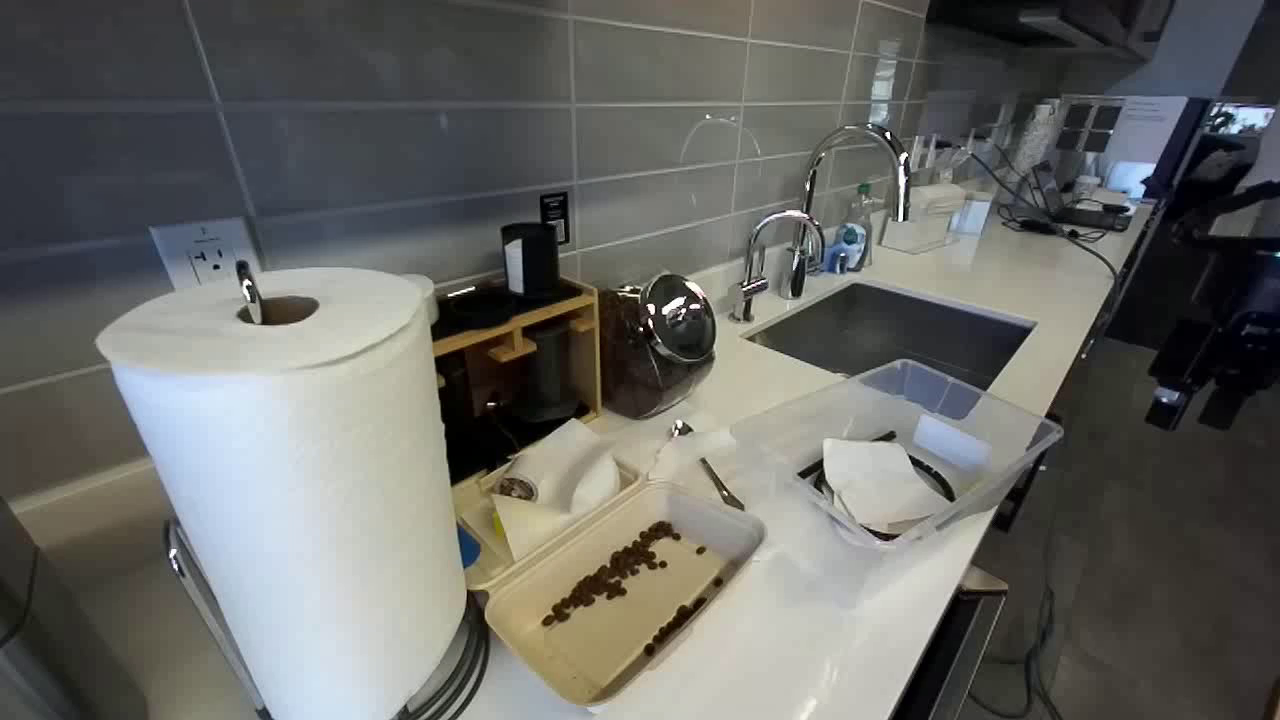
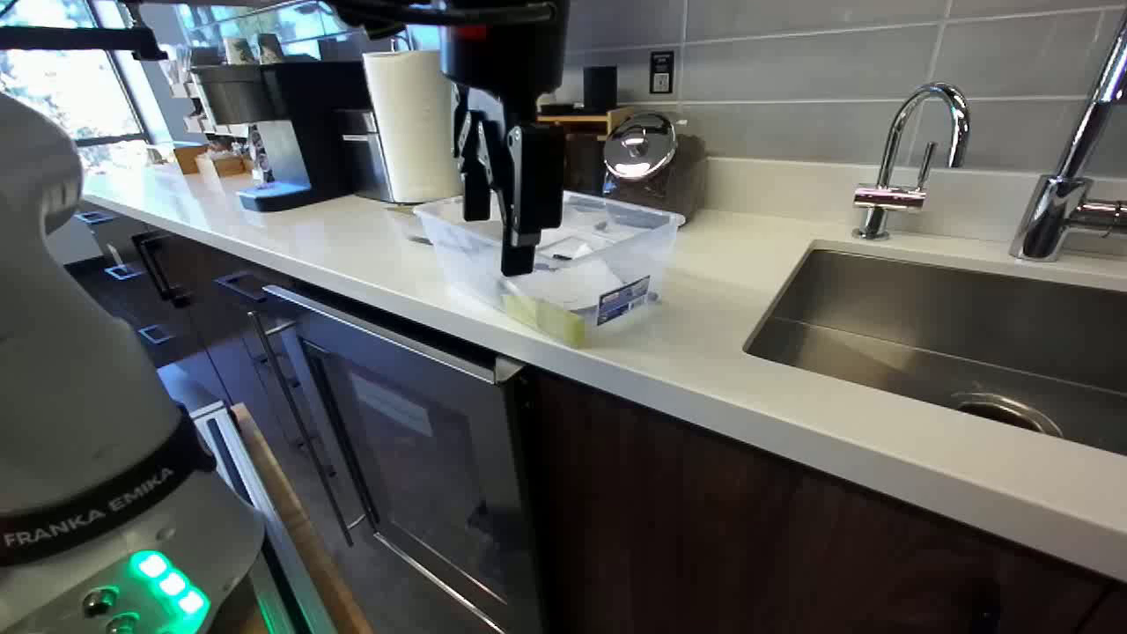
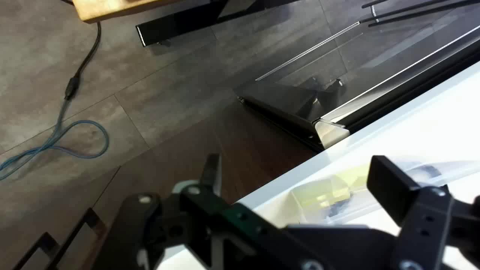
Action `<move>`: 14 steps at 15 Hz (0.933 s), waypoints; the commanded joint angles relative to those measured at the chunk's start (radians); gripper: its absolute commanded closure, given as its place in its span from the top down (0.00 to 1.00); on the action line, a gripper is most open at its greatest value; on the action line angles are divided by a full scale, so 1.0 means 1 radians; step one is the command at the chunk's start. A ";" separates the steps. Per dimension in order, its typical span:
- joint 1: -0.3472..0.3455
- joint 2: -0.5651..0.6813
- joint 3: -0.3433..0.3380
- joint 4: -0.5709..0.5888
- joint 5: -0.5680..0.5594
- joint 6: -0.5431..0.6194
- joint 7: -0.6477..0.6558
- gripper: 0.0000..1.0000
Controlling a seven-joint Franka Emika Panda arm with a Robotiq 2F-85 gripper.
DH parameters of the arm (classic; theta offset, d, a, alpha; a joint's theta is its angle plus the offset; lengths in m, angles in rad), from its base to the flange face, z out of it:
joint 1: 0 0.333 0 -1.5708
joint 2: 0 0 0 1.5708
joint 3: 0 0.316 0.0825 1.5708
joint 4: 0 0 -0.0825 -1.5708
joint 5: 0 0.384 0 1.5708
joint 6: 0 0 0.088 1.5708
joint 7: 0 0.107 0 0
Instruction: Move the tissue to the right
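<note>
The work seems at the approach, nothing yet grasped. The tissue [image 1: 880, 482] (my guess is the white sheet, though the paper towel roll [image 1: 290, 480] could be meant) lies inside the clear bin [image 2: 643, 248]. The next move would call for swinging inward over the bin, sinking to the sheet, pinching it lightly and lifting it past the bin's wall before going right. The end effector [image 3: 301, 177] hangs pointing down near the bin, toward the floor [image 3: 180, 86]; in the wrist view the edge of the countertop [image 3: 431, 138] runs between its jaws, wide apart and holding nothing.
</note>
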State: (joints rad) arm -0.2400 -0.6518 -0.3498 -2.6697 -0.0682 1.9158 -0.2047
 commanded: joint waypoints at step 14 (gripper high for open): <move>0.076 0.021 0.095 0.038 0.107 0.055 0.026 1.00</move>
State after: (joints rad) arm -0.2142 -0.6508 -0.3126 -2.6586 -0.0140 1.9435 -0.2047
